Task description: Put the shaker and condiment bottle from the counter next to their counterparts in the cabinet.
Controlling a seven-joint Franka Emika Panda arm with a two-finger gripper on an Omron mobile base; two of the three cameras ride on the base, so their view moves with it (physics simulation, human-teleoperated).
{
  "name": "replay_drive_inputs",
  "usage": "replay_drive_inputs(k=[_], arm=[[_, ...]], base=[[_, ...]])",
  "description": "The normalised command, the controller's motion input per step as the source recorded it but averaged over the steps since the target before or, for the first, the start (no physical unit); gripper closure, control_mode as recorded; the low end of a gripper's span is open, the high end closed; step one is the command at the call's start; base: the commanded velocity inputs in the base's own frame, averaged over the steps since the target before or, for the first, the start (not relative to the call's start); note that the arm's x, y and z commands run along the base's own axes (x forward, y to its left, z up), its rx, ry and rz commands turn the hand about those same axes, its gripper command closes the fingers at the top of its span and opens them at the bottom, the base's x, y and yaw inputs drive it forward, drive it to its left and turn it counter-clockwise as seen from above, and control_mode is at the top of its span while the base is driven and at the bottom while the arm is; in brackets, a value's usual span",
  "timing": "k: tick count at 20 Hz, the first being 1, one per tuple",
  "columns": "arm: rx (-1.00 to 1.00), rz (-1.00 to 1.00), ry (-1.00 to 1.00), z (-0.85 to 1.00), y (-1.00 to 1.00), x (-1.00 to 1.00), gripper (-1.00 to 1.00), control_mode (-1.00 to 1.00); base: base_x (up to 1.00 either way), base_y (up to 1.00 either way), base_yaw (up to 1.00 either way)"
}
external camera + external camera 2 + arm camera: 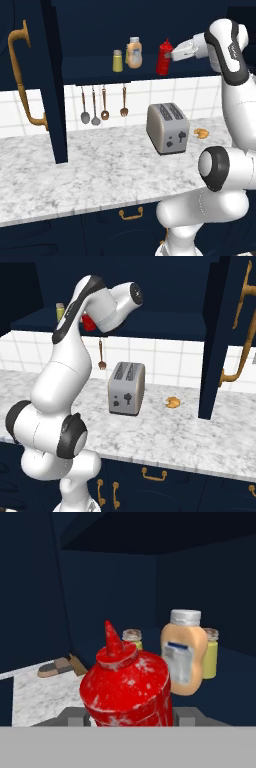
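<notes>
Here 2 shakers (132, 637) flank the peach bottle (183, 654).

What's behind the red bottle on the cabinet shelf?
In the hand view, behind the red bottle stand a peach bottle and two yellow shakers. The red bottle covers the near shaker's lower body.

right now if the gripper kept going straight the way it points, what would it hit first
The gripper already holds the red condiment bottle, so the bottle leads. Straight ahead, it would probably meet the peach-orange bottle first, just right of its line in the hand view; a yellow shaker stands further back. Depth is unclear.
</notes>
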Motion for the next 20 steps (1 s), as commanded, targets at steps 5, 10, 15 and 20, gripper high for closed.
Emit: replay_drive_inputs(k=[5,10,15,20], arm=[[0.00,0.00,-0.04,0.00,0.18,0.17,1.00,-1.00],[0.00,0.00,0.00,0.00,0.21,0.30,1.00,-1.00],[0.00,0.00,0.08,0.00,0.03,0.35,1.00,-1.00],[0.01,0.00,0.04,0.00,0.00,0.43,1.00,-1.00]], base=[[0.00,0.00,0.00],[0.00,0.00,0.00],[0.00,0.00,0.00],[0.00,0.00,0.00]])
